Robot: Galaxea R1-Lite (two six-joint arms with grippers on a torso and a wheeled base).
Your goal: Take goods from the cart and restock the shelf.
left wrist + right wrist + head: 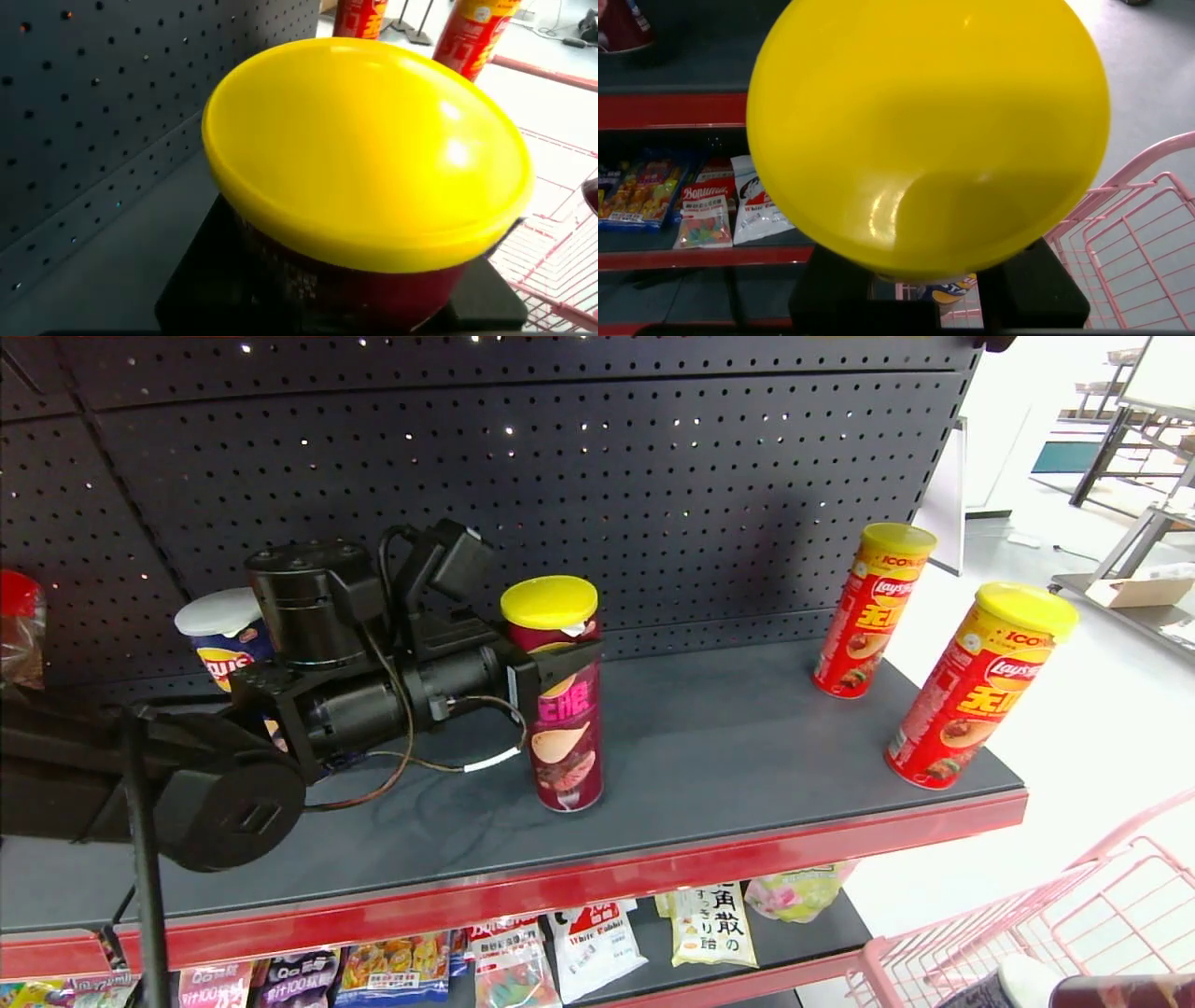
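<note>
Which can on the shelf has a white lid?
The blue can at the far left, behind the left arm. The maroon can, the rear red can and the front red can have yellow lids.

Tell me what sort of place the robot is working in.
Most likely a shop aisle, or a mock-up of one: a pegboard-backed shelf with chip cans standing on it, snack bags on the shelf below, and a pink shopping cart alongside.
</note>
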